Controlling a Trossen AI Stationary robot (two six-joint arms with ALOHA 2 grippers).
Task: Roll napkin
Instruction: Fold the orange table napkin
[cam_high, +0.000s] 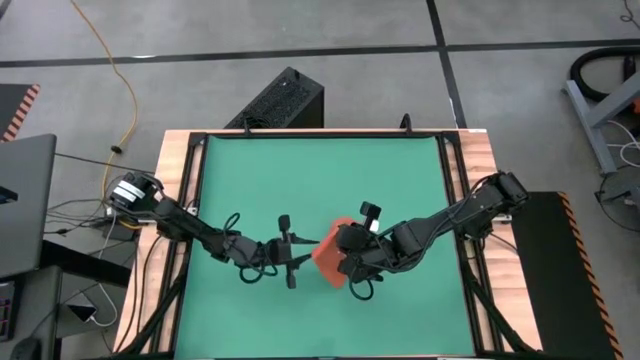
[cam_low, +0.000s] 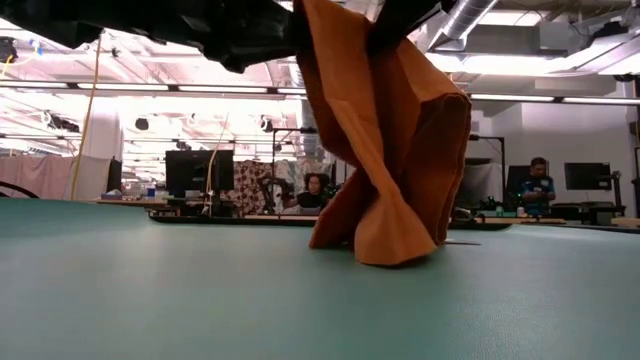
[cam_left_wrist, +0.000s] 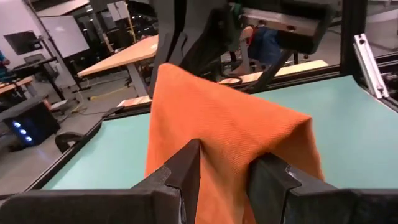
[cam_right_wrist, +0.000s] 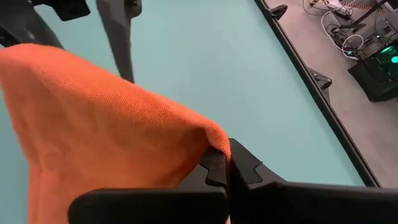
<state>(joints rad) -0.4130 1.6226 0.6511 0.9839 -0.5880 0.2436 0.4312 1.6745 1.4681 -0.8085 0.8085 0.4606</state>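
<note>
The orange-red napkin (cam_high: 328, 262) is held up between my two grippers over the middle of the green table (cam_high: 300, 170). In the low view the napkin (cam_low: 385, 130) hangs in folds and its lower end (cam_low: 392, 252) touches the table. My left gripper (cam_high: 303, 254) is at the napkin's left side, part open. My right gripper (cam_high: 345, 258) is at its right side, shut on the napkin (cam_right_wrist: 106, 124). The white tag does not show. My left gripper has a bunched part of the napkin (cam_left_wrist: 225, 177) at its two parted fingers (cam_left_wrist: 186, 171). It comes level from the table's left. The cloth rises from the fingers toward the right gripper; layers cannot be counted. My right gripper pinches a folded edge of the napkin (cam_right_wrist: 210, 138) between its two fingertips (cam_right_wrist: 239, 163), coming from the table's right. The cloth hangs away below the hold, its lower end on the table.
The green table has black rails along its sides (cam_high: 455, 200) and wooden borders. A black box (cam_high: 282, 100) stands on the floor behind the far edge. People sit at desks in the room behind (cam_low: 538, 185). Free mat lies all around the napkin.
</note>
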